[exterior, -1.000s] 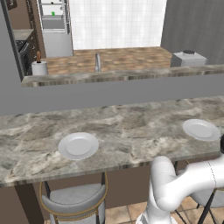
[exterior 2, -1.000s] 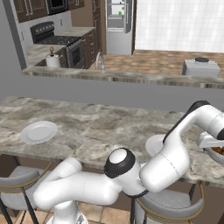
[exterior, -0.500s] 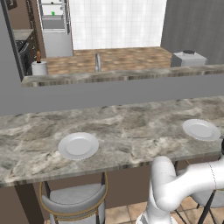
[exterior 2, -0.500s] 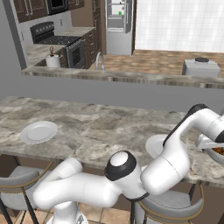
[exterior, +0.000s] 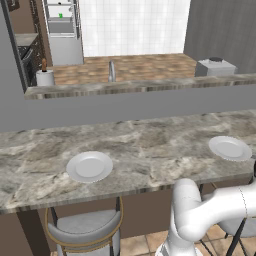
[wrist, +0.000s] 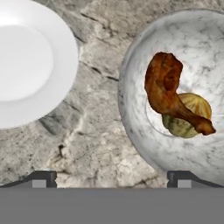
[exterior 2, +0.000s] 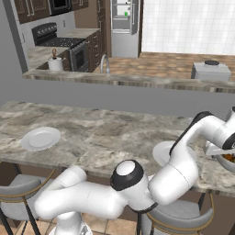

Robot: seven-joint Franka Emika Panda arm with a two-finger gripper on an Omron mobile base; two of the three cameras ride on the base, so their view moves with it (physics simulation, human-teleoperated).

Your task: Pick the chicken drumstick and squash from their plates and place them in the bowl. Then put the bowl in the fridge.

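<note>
In the hand view the marbled off-white bowl (wrist: 131, 109) holds the brown chicken drumstick (wrist: 168, 94), which lies across the yellow-green squash (wrist: 192, 111). My gripper (wrist: 113, 179) hovers open above the bowl's near rim with nothing between its fingers. One fingertip (wrist: 41, 178) is over bare counter and the other is at the bowl's edge. A bare white plate (wrist: 26, 61) lies beside the bowl. From the right base view the gripper (exterior 2: 225, 149) hangs over the bowl (exterior 2: 228, 160) at the counter's far right, beside that plate (exterior 2: 160, 153). The fridge (exterior 2: 124, 23) stands open far across the kitchen.
A second bare plate (exterior: 90, 166) lies on the left of the marble counter (exterior: 150, 150). Two stools (exterior: 85, 232) stand under the counter's near edge. Behind it, a raised ledge (exterior: 135, 87) fronts a back counter with a sink tap and a toaster (exterior: 215, 67).
The arm's wrist has shifted slightly left and down over the bowl. The jaws have stayed open, and the bowl, the food and the plates have not moved.
</note>
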